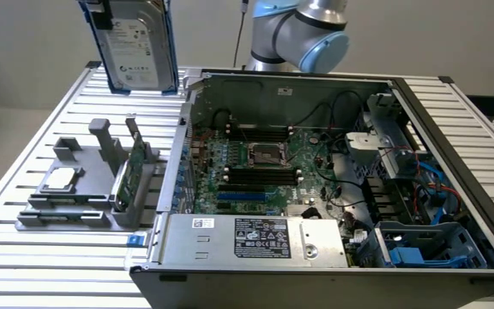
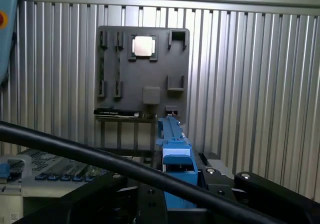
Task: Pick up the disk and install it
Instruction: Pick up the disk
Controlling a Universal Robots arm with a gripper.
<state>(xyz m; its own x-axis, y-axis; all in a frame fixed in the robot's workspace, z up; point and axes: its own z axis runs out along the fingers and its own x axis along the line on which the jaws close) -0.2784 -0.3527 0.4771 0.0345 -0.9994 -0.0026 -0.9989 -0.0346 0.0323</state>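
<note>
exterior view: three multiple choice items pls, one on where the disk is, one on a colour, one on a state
1. Where is the silver-grey rectangular hard drive in its blue plastic carrier?
A) on the floor
B) in the air above the slatted metal table
C) in a person's hand

2. What colour is the thin upright circuit card?
A) red
B) white
C) green

3. The dark metal computer case is:
A) open
B) closed
C) tipped over

Answers: 1 B, it stands upright, clear of the table; 2 C, its face is green; 3 A, the green motherboard lies exposed.
</note>
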